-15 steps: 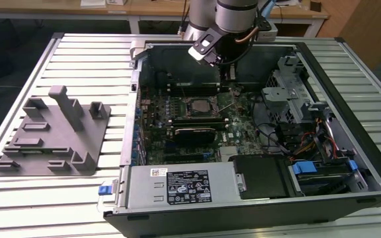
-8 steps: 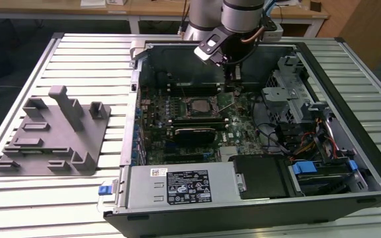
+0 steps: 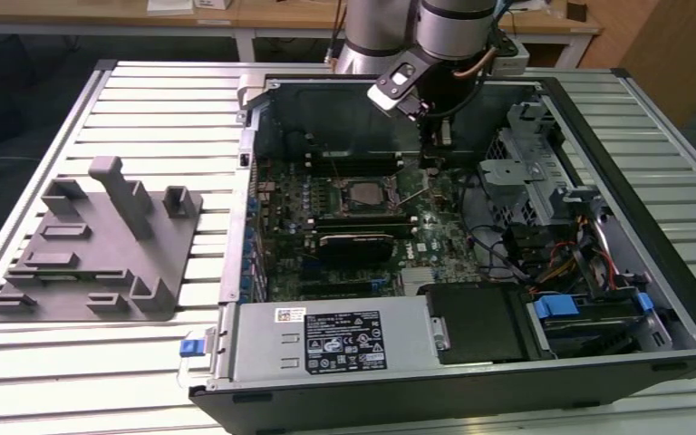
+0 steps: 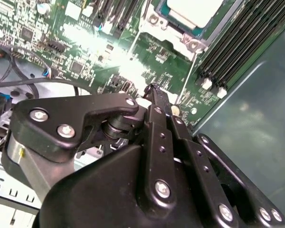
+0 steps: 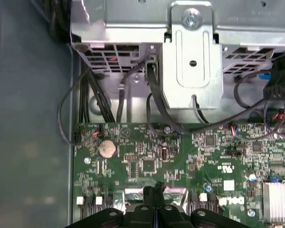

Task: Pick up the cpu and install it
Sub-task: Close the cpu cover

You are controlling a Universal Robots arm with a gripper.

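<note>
Cpu (image 4: 192,12) lies in its socket (image 4: 154,20), jaws closed on nothing nearby.

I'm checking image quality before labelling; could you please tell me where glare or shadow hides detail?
Second wrist view: glare washes out the motherboard beyond the gripper. First wrist view: evenly lit. Exterior view: the computer case is darker inside, still legible.

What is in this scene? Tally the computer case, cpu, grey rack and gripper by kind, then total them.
computer case: 1
cpu: 1
grey rack: 1
gripper: 1
Total: 4
</note>
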